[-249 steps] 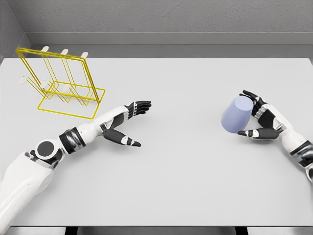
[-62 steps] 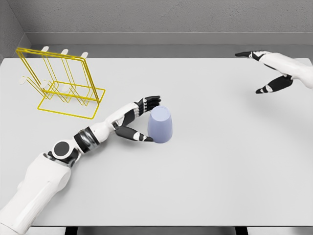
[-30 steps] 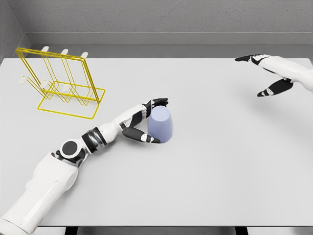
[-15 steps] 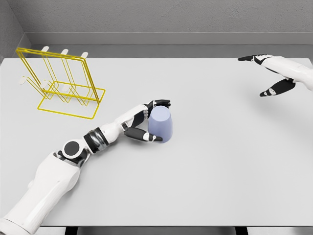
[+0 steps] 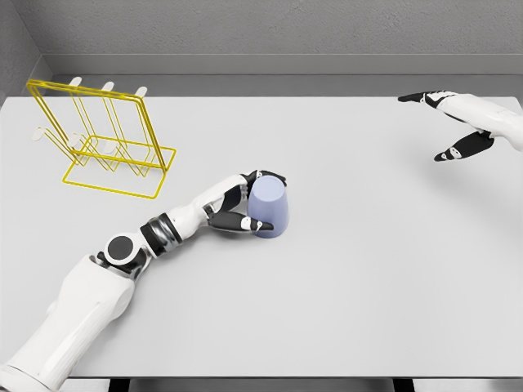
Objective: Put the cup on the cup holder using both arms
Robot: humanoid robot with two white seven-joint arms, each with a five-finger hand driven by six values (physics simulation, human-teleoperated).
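Cup (image 5: 269, 207) near mid-frame on the table (image 5: 343, 278), upside down, with the left hand (image 5: 242, 204) wrapped around its left side, thumb in front, fingers behind. Cup holder (image 5: 98, 140) in the upper left of the frame, well apart from the cup. Right hand (image 5: 454, 122) at the upper right edge, fingers spread, far from both.

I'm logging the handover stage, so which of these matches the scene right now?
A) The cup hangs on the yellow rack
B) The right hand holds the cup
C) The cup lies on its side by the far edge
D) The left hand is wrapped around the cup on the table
D: the left hand has thumb and fingers around the lavender cup standing on the table, while the right hand is open far to the right and the yellow rack is empty.
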